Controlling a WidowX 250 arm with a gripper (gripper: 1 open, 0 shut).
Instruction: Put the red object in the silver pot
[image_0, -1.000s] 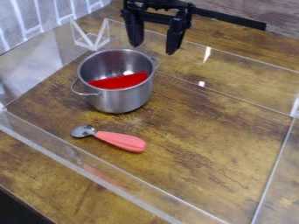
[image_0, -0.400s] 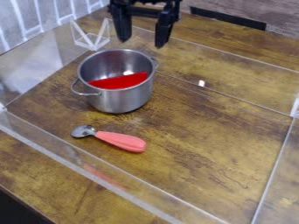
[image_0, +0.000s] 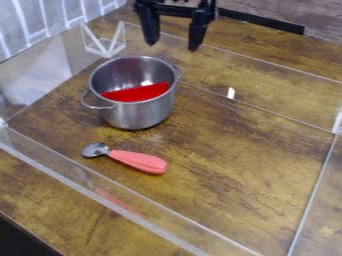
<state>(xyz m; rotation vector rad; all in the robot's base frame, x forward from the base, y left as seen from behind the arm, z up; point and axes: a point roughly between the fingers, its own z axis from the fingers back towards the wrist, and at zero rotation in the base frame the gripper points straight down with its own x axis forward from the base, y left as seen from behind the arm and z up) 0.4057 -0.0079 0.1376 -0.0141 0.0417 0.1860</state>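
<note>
camera: red-handled utensil (image_0: 135, 161) bears no legible writing.camera: red-handled utensil (image_0: 135, 161) lies near the silver pot (image_0: 131, 103).

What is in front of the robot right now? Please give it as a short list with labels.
gripper: open, holding nothing, beyond the pot
silver pot: upright on the table
inside pot: flat red piece
red-handled utensil: lying on the table, outside the pot
utensil head: silver metal, pointing left in the picture
task: not yet done
</note>
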